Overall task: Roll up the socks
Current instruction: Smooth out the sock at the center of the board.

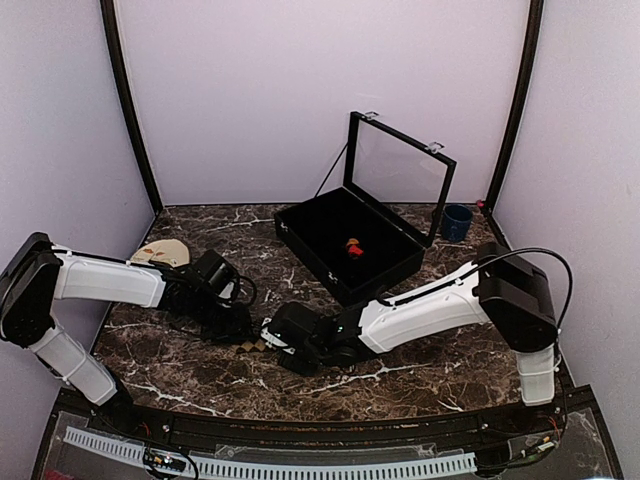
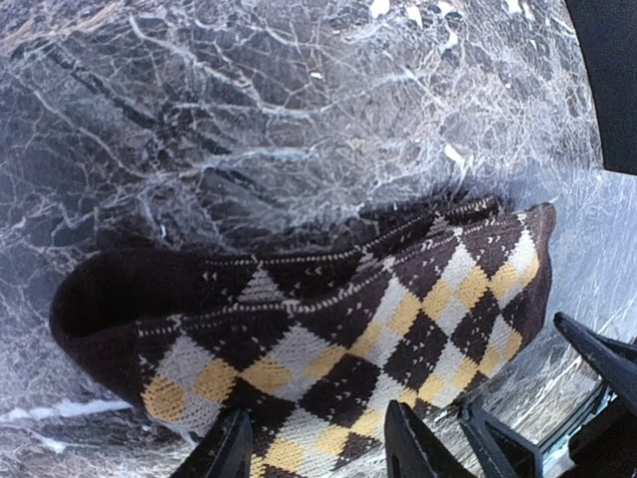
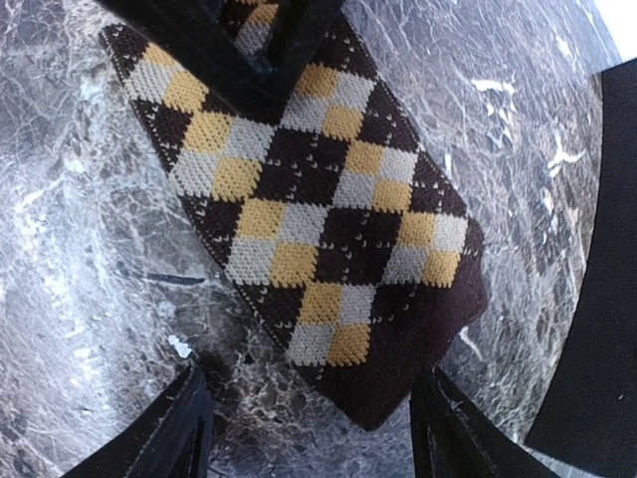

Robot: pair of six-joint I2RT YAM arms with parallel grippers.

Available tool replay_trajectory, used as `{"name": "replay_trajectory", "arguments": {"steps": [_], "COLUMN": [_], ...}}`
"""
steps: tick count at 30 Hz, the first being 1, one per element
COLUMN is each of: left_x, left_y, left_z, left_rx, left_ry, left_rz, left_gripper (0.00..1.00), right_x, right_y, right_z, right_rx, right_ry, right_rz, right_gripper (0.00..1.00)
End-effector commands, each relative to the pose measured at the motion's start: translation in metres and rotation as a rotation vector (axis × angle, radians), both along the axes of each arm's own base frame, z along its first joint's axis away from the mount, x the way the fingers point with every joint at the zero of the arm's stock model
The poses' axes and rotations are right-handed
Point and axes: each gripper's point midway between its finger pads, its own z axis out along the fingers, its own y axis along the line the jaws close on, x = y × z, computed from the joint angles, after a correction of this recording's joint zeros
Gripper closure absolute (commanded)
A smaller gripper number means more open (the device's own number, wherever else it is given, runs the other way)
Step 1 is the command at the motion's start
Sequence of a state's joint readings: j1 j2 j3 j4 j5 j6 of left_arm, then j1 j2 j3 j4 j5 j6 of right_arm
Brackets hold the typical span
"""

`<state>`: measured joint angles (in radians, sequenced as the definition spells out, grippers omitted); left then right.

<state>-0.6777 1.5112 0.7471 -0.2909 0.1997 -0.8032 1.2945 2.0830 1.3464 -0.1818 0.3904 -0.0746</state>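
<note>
The tan-diamond sock (image 1: 252,345) lies flat on the marble table, between the two grippers. In the left wrist view this sock (image 2: 328,319) stretches across the frame. My left gripper (image 2: 314,428) is partly closed, its fingertips (image 2: 227,443) set down over the sock's near edge. In the right wrist view the sock (image 3: 318,219) runs diagonally. My right gripper (image 3: 309,398) is open, straddling the dark end without touching it. The left gripper's black fingers (image 3: 249,50) rest part-way along the sock. A small red-and-orange sock bundle (image 1: 352,247) sits inside the black box (image 1: 375,285).
The box's glass lid (image 1: 400,170) stands open at the back. A blue cup (image 1: 457,221) is at the back right. A pale tan object (image 1: 160,255) lies behind the left arm. The two grippers (image 1: 238,322) (image 1: 268,335) are almost touching.
</note>
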Motion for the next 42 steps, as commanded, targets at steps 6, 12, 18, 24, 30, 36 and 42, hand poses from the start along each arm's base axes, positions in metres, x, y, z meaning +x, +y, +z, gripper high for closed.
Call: {"name": "replay_trajectory", "arguments": {"steps": [6, 12, 18, 24, 30, 36, 42], "left_x": [-0.011, -0.01, -0.01, -0.008, -0.006, -0.002, 0.011], "left_y": [0.007, 0.009, 0.012, 0.013, 0.014, 0.016, 0.021], "left_z": [-0.003, -0.004, -0.005, -0.003, -0.001, 0.006, 0.028], "left_rx": [0.035, 0.04, 0.036, 0.027, 0.018, 0.013, 0.004], "left_ry": [0.044, 0.044, 0.047, 0.042, 0.034, 0.01, -0.069], "left_rz": [-0.027, -0.024, -0.015, -0.012, -0.006, 0.009, 0.051], "left_gripper": [0.51, 0.51, 0.51, 0.51, 0.51, 0.5, 0.41], "right_x": [0.015, 0.019, 0.019, 0.02, 0.019, 0.019, 0.013], "right_y": [0.007, 0.007, 0.001, -0.002, 0.001, 0.007, 0.019], "right_z": [-0.004, -0.014, -0.027, -0.04, -0.042, -0.034, -0.01], "right_rx": [-0.065, -0.108, -0.145, -0.177, -0.188, -0.158, -0.068], "right_ry": [-0.096, -0.109, -0.097, -0.067, -0.044, -0.021, 0.038], "right_rz": [0.044, 0.068, 0.08, 0.085, 0.098, 0.094, 0.098], "right_gripper": [0.35, 0.36, 0.45, 0.7, 0.97, 1.0, 1.0]}}
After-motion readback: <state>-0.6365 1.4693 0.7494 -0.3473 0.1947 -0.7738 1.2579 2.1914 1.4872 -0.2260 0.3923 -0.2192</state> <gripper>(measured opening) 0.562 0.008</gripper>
